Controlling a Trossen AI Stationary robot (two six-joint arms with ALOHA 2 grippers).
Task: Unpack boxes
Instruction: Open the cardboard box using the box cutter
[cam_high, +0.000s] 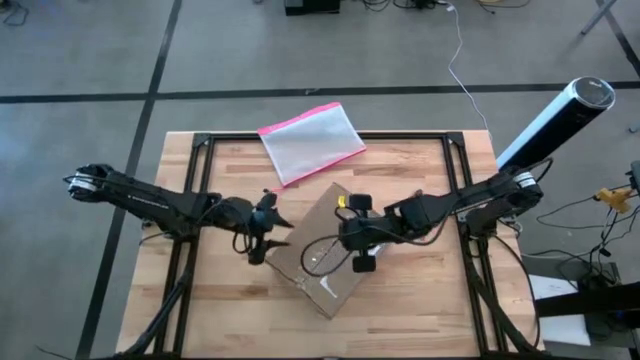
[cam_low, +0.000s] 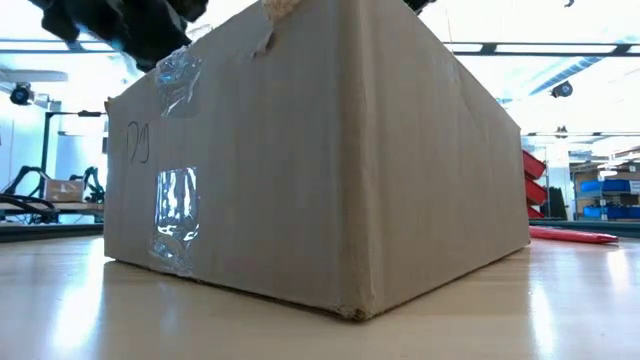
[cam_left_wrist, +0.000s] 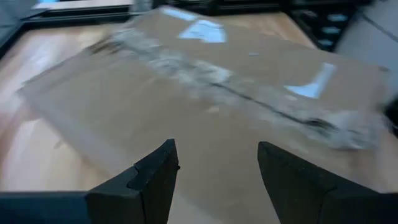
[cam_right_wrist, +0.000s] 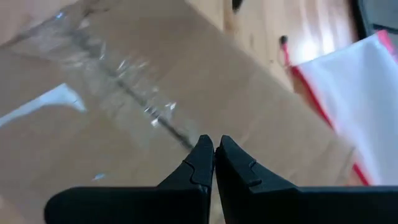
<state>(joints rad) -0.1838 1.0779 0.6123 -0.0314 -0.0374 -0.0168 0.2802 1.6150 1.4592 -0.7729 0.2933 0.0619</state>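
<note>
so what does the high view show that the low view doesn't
Only the high view shows both arms over the box: the left claw open at its left edge, the right claw shut above its top, plus the whole pink-edged zip pouch at the table's far edge. Only the low view shows the box's side with handwriting. Both show the taped cardboard box.

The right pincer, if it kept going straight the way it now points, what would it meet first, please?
Most likely the taped seam on top of the cardboard box. The right pincer, its fingers shut, points down at it; the gap left is unclear.
</note>
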